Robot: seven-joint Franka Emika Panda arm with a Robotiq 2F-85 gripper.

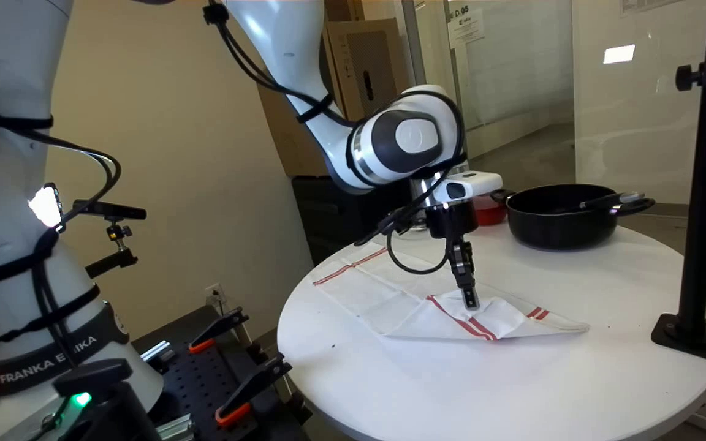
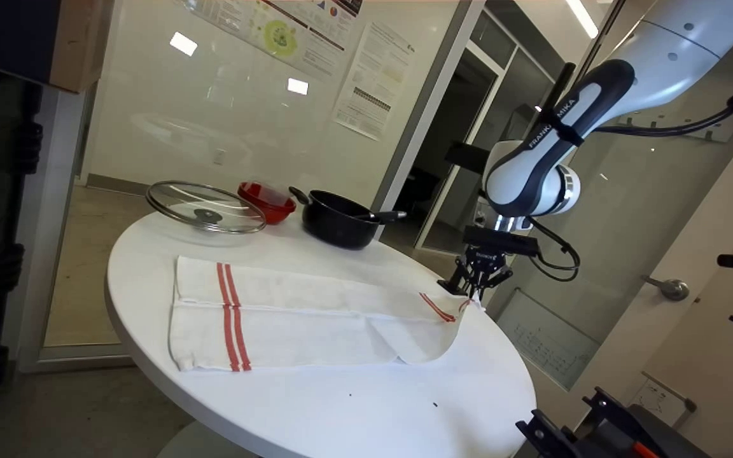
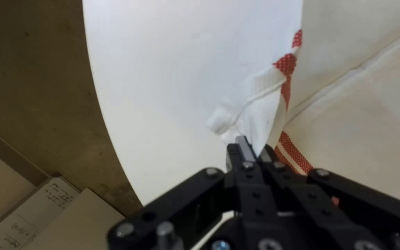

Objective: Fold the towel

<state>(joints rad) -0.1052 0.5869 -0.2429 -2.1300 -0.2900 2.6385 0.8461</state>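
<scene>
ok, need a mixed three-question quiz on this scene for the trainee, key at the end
1. In an exterior view, what stands between the glass lid and the black pan?
2. The jaws hold: (a) nothing, (b) the glass lid, (c) the towel.
3. True or false: the towel is striped in blue.

Key:
1. The red bowl.
2. c.
3. False; it is striped in red.

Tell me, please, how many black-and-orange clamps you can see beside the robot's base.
2 are visible: in an exterior view, the farther clamp and the nearer clamp sit along the same edge of the black perforated plate. Others could be hidden.
</scene>
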